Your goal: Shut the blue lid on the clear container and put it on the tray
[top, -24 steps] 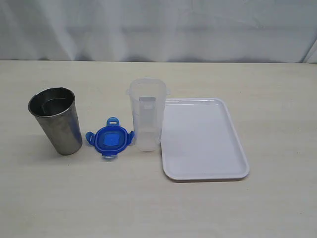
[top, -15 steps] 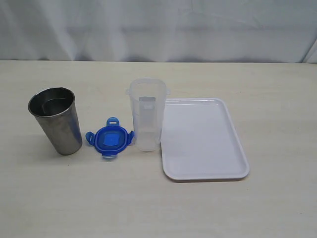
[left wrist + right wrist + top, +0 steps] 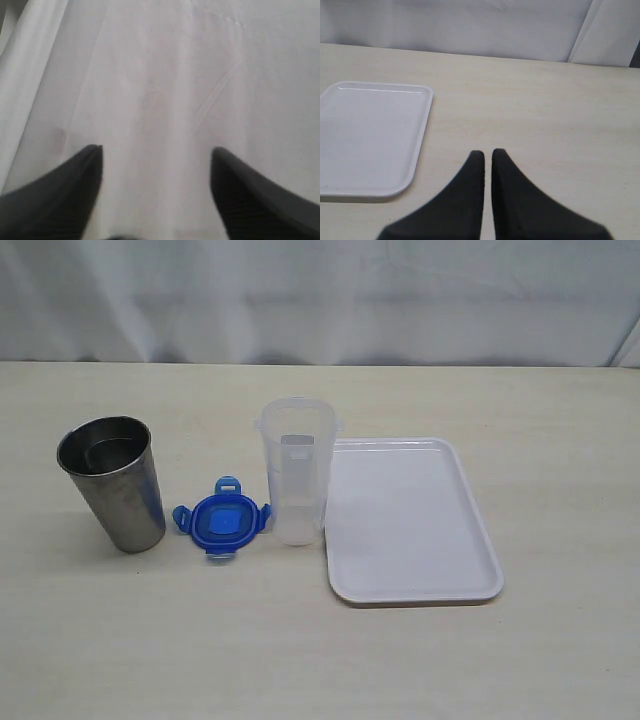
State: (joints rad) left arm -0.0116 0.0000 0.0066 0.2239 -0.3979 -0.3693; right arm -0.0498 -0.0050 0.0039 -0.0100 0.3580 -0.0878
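- Lid (image 3: 221, 521): flat on the table (image 3: 300, 660), flaps splayed out, just left of the container (image 3: 296, 475) in the exterior view. Not on the container and not held.
- Container: upright, mouth open, standing on the table hard against the tray's left edge. Can't tell if it touches the rim. It's not on the tray (image 3: 410, 525).
- Tray: right of the container, nothing on it.
- Steel cup (image 3: 112, 483): upright, left of the lid and clear of it. Not part of the job.
- Left gripper (image 3: 156, 151): jaws spread, nothing between them. Its camera shows only white cloth, no task items.
- Right gripper (image 3: 487, 154): jaws pressed together, empty. It sits over bare table beside the tray, which shows in its wrist view.
- Neither arm shows in the exterior view, so I judge both well back from the objects.
- Progress: nothing done yet.
- Left to do: pick up the lid, seat it on the container's mouth, snap the flaps, then lift the closed container onto the tray.
- Likely split: the left arm is on the lid's side and already spread. The right needs to open before it can grip anything.
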